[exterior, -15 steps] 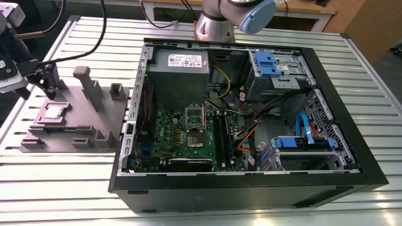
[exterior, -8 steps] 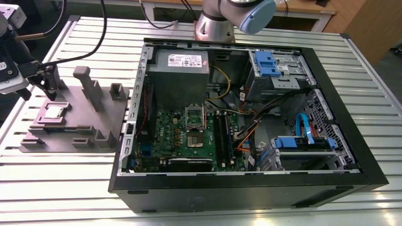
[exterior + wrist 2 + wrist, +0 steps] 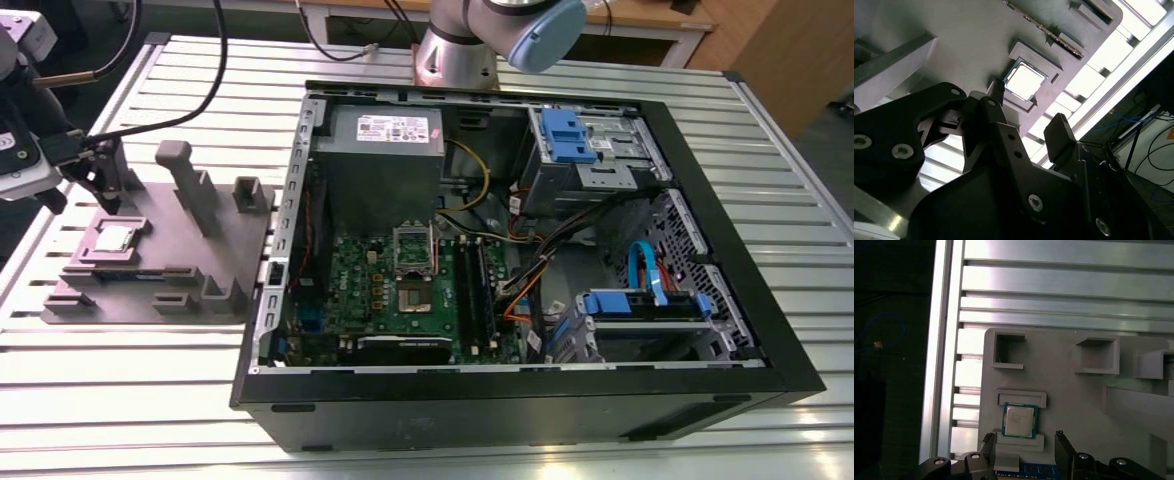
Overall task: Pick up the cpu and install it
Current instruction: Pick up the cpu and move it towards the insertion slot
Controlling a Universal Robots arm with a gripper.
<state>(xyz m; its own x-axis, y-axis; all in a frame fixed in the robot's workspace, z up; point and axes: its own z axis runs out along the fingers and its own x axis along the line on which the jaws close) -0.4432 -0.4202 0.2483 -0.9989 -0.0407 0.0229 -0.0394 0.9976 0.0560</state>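
Black all over the pincer point(image 3: 1024, 439), with silver screw heads point(image 3: 1035, 201). Just ahead of its tips, shiny silver-grey on the cpu point(image 3: 1019, 421), edged in dark green. Matte grey under that for the fixture plate point(image 3: 1064, 385). Pale silver in ribbed stripes across the table point(image 3: 1054, 290). Far from the pincer, black for the computer case point(image 3: 534, 410), green for its motherboard point(image 3: 367, 270), blue for the drive caddies point(image 3: 567, 130).

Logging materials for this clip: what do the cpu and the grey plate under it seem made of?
The cpu: metal top, silver-grey and glossy; it glares white in the second wrist view. The plate: likely plastic, matte uniform grey without glare.
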